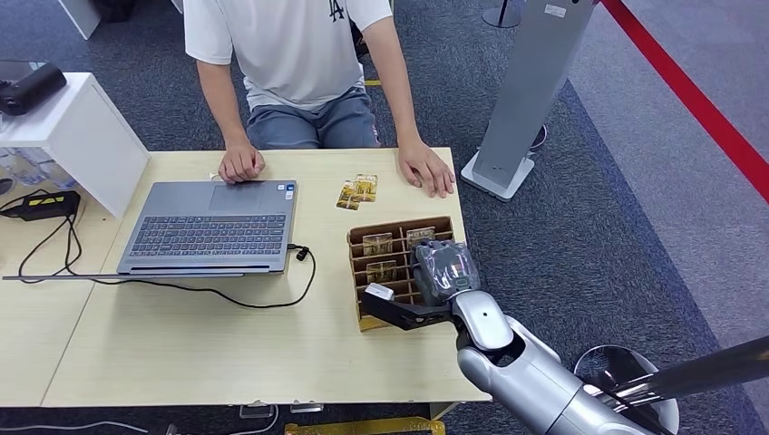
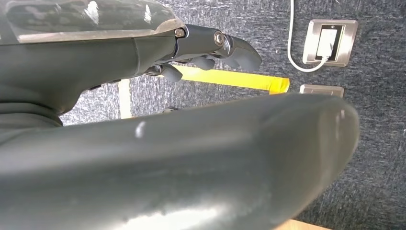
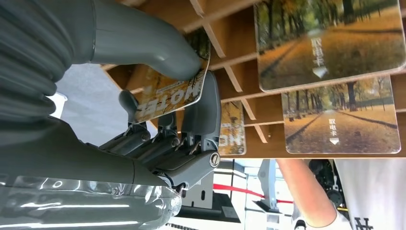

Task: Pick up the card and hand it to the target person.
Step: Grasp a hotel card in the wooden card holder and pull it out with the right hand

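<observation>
Grey carpet surrounds a pale wooden worktop (image 1: 181, 344) that carries a laptop (image 1: 210, 227) and a brown slotted card rack (image 1: 399, 237). The person (image 1: 299, 54) sits at twelve o'clock with both palms resting on the far edge.

The right hand (image 1: 440, 276) sits over the rack's right-hand slots. In the right wrist view, the thumb (image 3: 143, 45) and dark fingers (image 3: 203, 112) are clamped on the card (image 3: 167, 91), which is pinched across its faces at one end. Its long axis seems to run away from the palm toward the rack, though the turned view makes that uncertain.

From this hand, the person's nearer palm (image 1: 428, 169) lies at about twelve o'clock, past the rack and two loose cards (image 1: 357, 191).

In the left wrist view, the left hand (image 2: 210, 48) hangs over carpet with fingers loosely apart, holding nothing.
</observation>
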Controlling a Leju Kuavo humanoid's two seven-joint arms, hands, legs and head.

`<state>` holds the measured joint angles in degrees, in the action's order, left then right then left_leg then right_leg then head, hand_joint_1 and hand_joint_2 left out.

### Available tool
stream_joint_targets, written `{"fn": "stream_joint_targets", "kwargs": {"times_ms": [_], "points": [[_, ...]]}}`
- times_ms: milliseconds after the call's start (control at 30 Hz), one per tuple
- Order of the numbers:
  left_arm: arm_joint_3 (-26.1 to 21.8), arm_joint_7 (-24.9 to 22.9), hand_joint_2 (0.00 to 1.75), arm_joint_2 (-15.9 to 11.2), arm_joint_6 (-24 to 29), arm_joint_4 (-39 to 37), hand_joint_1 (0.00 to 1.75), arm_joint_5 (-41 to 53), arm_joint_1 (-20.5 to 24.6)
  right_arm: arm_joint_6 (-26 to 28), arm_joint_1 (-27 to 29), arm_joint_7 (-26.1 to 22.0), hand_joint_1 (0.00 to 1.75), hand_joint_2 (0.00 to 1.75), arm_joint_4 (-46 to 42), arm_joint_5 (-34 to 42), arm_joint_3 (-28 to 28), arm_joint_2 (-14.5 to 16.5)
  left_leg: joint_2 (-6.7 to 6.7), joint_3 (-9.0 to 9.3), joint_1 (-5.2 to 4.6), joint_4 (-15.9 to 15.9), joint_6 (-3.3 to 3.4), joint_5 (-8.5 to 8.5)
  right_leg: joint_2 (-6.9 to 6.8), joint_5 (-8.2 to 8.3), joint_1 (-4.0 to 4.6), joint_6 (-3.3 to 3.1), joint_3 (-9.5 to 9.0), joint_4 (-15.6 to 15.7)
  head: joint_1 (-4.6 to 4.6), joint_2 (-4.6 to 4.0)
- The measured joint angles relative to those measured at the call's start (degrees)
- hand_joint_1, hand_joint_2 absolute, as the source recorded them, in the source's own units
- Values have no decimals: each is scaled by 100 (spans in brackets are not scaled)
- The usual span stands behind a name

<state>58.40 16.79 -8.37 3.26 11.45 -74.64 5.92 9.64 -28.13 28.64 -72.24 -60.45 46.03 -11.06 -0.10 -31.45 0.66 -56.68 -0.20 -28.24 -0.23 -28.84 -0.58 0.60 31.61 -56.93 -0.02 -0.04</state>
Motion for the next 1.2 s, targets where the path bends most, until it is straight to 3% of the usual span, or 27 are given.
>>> {"fn": "stream_joint_targets", "kwargs": {"times_ms": [300,367,533,1200], "points": [[0,2,0,0,0,0,0,-13,-2,-2,12,63,134,175,-113,-86,75,2,0,1,0,0,0,0,1,0,0,0,0,0,-1,0],[0,2,0,0,0,0,0,-14,-3,-2,13,65,140,175,-140,-85,84,2,0,2,0,0,0,0,1,0,0,0,0,0,-1,0],[0,3,0,-2,0,0,0,-16,-4,-1,14,62,174,175,-191,-86,102,2,0,1,0,0,0,0,1,0,0,0,0,0,-2,0],[0,98,0,-2,-24,0,0,31,-4,-27,23,100,175,175,-556,-210,86,-40,1,1,0,0,0,0,1,0,0,0,1,0,-2,0]]}}
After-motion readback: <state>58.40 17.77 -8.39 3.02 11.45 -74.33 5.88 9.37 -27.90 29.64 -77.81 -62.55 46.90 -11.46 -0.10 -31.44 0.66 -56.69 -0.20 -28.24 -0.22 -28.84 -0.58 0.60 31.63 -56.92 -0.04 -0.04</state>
